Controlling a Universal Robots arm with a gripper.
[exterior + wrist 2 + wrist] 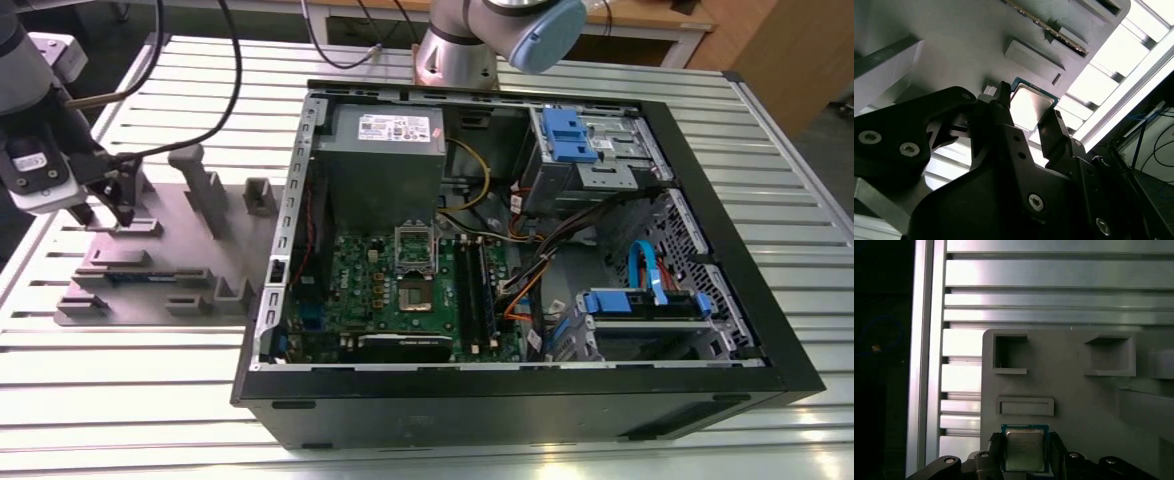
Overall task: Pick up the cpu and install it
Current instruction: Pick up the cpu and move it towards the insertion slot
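The cpu is a small square chip with a shiny metal top and a green rim, lying at the corner of the grey fixture tray. My gripper sits around it, one black finger against each side edge, and looks shut on it. In the second wrist view the cpu shows between the two fingertips of the gripper, close to the tray. In the exterior view my gripper is down at the far corner of the tray, well off to the exterior view's left of the computer case.
The open case lies on a slatted aluminium table. Inside are a green motherboard with a bare socket, a grey power supply, blue drive cages and loose cables. Upright posts stand on the tray beside my gripper.
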